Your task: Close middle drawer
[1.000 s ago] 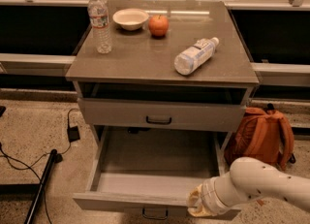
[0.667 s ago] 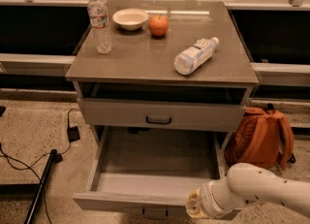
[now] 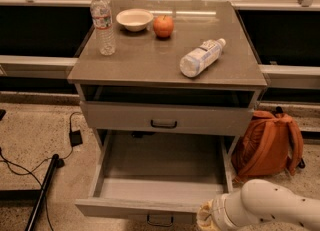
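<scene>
The middle drawer (image 3: 160, 187) is pulled far out of the grey-beige cabinet. Its long shallow tray is empty, and its low front panel (image 3: 135, 209) carries a small dark bar handle (image 3: 160, 220) at the bottom edge of the view. My gripper (image 3: 206, 219) is at the bottom of the view, against the right end of that front panel. The white arm (image 3: 270, 207) reaches in from the lower right. The fingers show to the left of the wrist, at the panel's edge.
The drawer with the taller front panel (image 3: 165, 117) sits above, nearly shut. On the cabinet top (image 3: 150, 57) are an upright water bottle (image 3: 103, 22), a bowl (image 3: 134, 19), an orange fruit (image 3: 163, 26) and a lying bottle (image 3: 201, 57). An orange backpack (image 3: 267, 142) is on the right, cables (image 3: 30, 167) on the left.
The arm has shifted slightly lower along the drawer's front panel. The drawer stays pulled out about as far as before.
</scene>
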Controlling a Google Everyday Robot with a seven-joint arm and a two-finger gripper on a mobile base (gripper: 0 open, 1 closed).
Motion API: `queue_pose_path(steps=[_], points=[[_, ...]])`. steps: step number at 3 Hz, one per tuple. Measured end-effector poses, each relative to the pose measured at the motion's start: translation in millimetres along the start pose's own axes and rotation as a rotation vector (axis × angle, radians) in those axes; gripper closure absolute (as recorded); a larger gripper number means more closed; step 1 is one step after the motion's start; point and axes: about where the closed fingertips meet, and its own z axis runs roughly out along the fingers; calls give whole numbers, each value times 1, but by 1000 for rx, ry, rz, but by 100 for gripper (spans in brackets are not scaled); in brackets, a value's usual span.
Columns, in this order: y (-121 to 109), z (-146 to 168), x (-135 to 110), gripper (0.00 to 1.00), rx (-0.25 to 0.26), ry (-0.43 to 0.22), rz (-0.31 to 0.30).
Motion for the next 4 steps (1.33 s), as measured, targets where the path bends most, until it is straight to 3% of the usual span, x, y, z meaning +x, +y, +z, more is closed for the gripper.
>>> queue_pose_path(steps=[1,2,4], points=[[2,21,5,100,3,18,12],[0,50,6,100,-9,-4,-37],[-5,58,11,100,3,-4,-24]])
